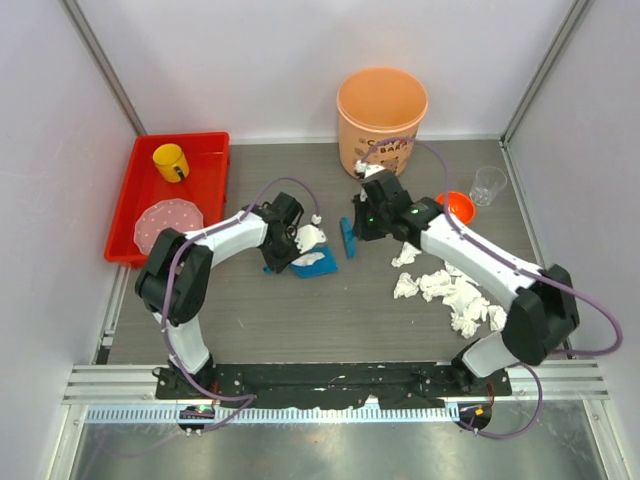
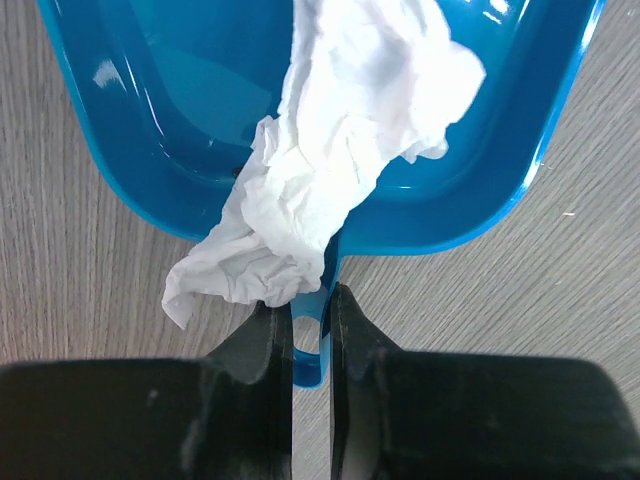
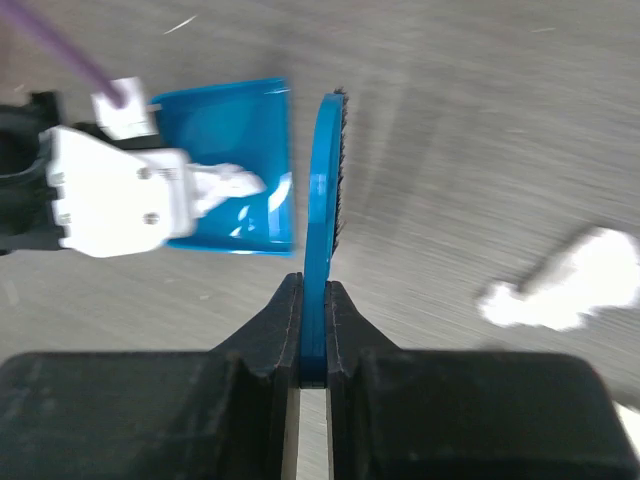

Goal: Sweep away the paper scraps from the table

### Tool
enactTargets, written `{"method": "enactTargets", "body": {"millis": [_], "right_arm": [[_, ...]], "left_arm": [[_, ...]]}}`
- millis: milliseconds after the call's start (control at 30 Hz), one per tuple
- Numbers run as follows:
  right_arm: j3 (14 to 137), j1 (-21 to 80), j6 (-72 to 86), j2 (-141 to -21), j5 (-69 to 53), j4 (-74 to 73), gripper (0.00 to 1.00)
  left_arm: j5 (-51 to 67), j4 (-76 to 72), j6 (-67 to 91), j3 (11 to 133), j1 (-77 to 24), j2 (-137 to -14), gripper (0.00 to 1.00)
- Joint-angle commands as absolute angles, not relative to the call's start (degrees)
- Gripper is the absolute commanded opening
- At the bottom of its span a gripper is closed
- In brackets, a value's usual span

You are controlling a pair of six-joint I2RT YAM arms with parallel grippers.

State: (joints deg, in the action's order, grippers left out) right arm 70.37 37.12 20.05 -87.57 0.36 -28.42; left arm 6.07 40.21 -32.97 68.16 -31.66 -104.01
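Note:
My left gripper (image 2: 310,325) is shut on the handle of a blue dustpan (image 2: 200,110) that lies on the table (image 1: 330,310) left of centre (image 1: 315,263). A crumpled white paper scrap (image 2: 340,170) lies in the pan and hangs over its rear rim. My right gripper (image 3: 313,300) is shut on the handle of a blue brush (image 3: 325,180), held just right of the dustpan (image 3: 235,165); the brush also shows in the top view (image 1: 347,238). Several more paper scraps (image 1: 450,290) lie on the table's right part, one in the right wrist view (image 3: 565,280).
An orange bucket (image 1: 381,120) stands at the back centre. A red tray (image 1: 170,190) at the back left holds a yellow cup (image 1: 171,162) and a pink speckled plate (image 1: 168,222). A clear cup (image 1: 488,185) and a small orange bowl (image 1: 456,208) stand at the back right.

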Motion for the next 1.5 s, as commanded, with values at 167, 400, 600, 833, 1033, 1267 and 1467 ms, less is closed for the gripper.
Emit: {"method": "enactTargets", "body": {"millis": [167, 400, 600, 833, 1033, 1267, 1467], "right_arm": [[73.5, 23.0, 11.9, -74.6, 26.6, -46.0, 0.01], [68.6, 19.5, 10.5, -79.1, 26.8, -44.9, 0.01], [68.3, 19.7, 10.5, -86.4, 14.6, -42.1, 0.01], [70.0, 29.2, 11.1, -89.2, 8.2, -37.0, 0.01], [73.2, 34.3, 20.3, -92.8, -6.2, -29.4, 0.01], [72.8, 35.9, 27.0, -91.0, -12.4, -18.1, 0.01], [72.7, 36.0, 26.6, -87.8, -11.2, -18.5, 0.01]], "left_arm": [[9.2, 39.1, -32.3, 67.8, -33.1, -100.7, 0.0], [8.0, 39.0, -32.3, 68.1, -35.5, -101.2, 0.0], [7.8, 39.0, -32.2, 67.9, -36.6, -101.7, 0.0], [8.3, 38.8, -31.8, 68.1, -36.7, -102.2, 0.0], [7.5, 38.8, -31.2, 68.6, -36.7, -103.4, 0.0], [9.2, 39.0, -31.1, 66.9, -36.7, -102.6, 0.0], [9.4, 38.3, -30.4, 67.1, -36.4, -102.8, 0.0]]}}
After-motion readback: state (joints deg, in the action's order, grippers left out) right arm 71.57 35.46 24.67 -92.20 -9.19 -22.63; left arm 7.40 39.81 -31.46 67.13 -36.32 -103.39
